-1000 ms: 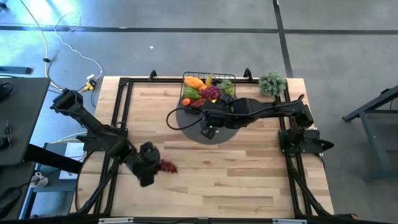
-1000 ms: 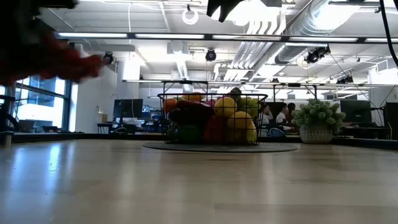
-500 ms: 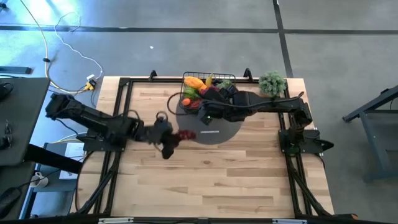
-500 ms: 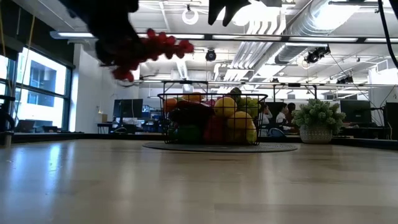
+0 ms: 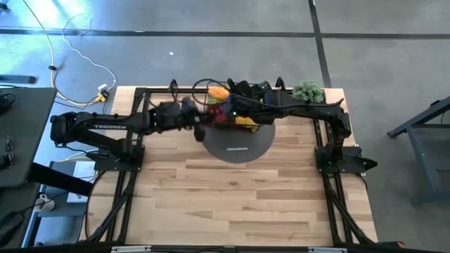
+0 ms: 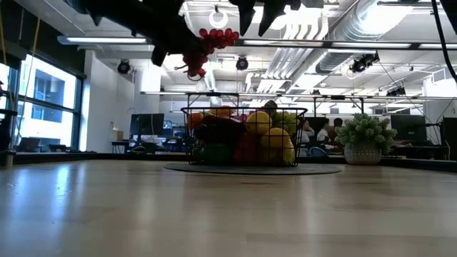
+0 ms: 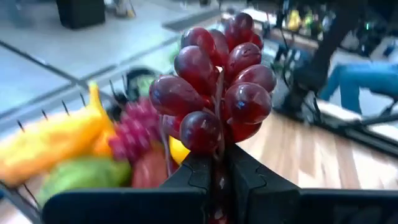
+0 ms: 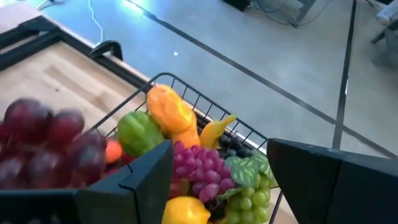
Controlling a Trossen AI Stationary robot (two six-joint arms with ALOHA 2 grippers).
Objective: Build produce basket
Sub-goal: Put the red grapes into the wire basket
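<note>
My left gripper is shut on a bunch of dark red grapes and hovers at the left side of the black wire basket. In the low view the bunch hangs in the air above the basket's rim. The basket stands on a grey disc and holds an orange pepper, purple grapes, green grapes, a lemon and other produce. My right gripper stands open above the basket with nothing between its fingers. My left gripper pinches the bunch's stem end between its two fingers. The fingers come nearly level from the table's left. The grapes stick out beyond the fingertips, lifted clear of the table and the basket.
A bushy grey-green plant stands at the far right corner, right of the basket. The right arm lies across the far edge over the basket. Bare wood fills the near half of the table.
My left gripper has swung from the table's near left toward the far edge and over to the basket, rising and turning, with the red grapes carried along clear of the table. My right gripper has shifted toward the far edge above the basket and rolled.
</note>
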